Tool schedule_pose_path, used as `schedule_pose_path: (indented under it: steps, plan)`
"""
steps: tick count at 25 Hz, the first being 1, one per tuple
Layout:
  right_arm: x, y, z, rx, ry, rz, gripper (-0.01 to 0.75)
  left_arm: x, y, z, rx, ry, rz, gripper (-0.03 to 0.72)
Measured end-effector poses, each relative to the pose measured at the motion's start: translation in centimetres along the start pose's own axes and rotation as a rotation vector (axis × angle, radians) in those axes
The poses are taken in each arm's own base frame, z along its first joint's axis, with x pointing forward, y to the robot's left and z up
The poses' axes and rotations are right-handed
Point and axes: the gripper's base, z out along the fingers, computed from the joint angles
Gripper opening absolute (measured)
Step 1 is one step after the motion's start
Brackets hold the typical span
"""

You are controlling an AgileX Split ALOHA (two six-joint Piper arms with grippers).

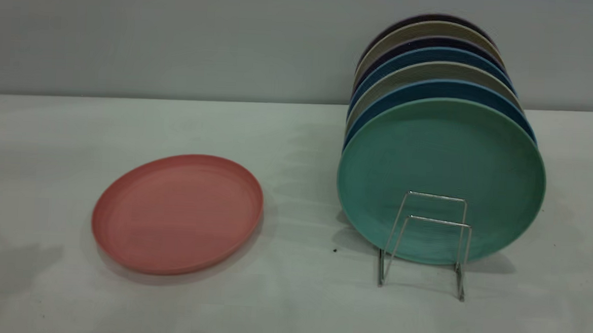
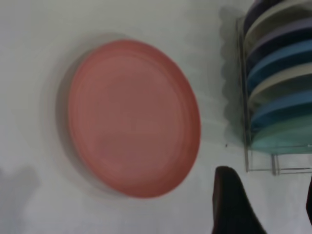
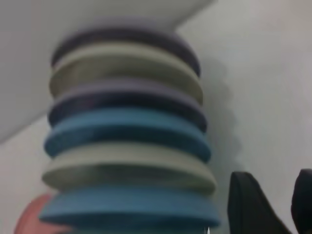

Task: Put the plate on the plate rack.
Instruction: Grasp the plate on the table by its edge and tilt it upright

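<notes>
The salmon-pink plate [image 1: 177,213] lies flat on the white table, left of the rack; it also shows in the left wrist view [image 2: 134,117]. The silver wire plate rack [image 1: 424,239] stands at the right, with two empty loop dividers at its front. Only the tip of my left gripper shows at the left edge of the exterior view. My left gripper [image 2: 268,195] is open and empty, hovering above the table off to the left. My right gripper [image 3: 273,195] is open and empty, beside the row of racked plates. A sliver of the pink plate [image 3: 29,217] shows past them.
Several plates stand upright in the rack: a teal-green one [image 1: 440,179] at the front, then blue [image 1: 442,93], beige and dark ones behind. A grey wall runs along the table's far edge [image 1: 178,98].
</notes>
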Motion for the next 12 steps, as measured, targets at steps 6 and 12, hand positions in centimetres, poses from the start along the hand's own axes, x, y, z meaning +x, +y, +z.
schedule_pose_path:
  steps: [6, 12]
  plan:
    - [1.0, -2.9, 1.9, 0.103, 0.075, -0.049, 0.239, 2.1, 5.7, 5.8, -0.09, 0.135, -0.087, 0.404]
    - [2.1, -4.7, 3.6, 0.14, 0.139, -0.068, 0.239, 3.0, 7.5, 10.4, -0.153, 0.19, -0.104, 0.404]
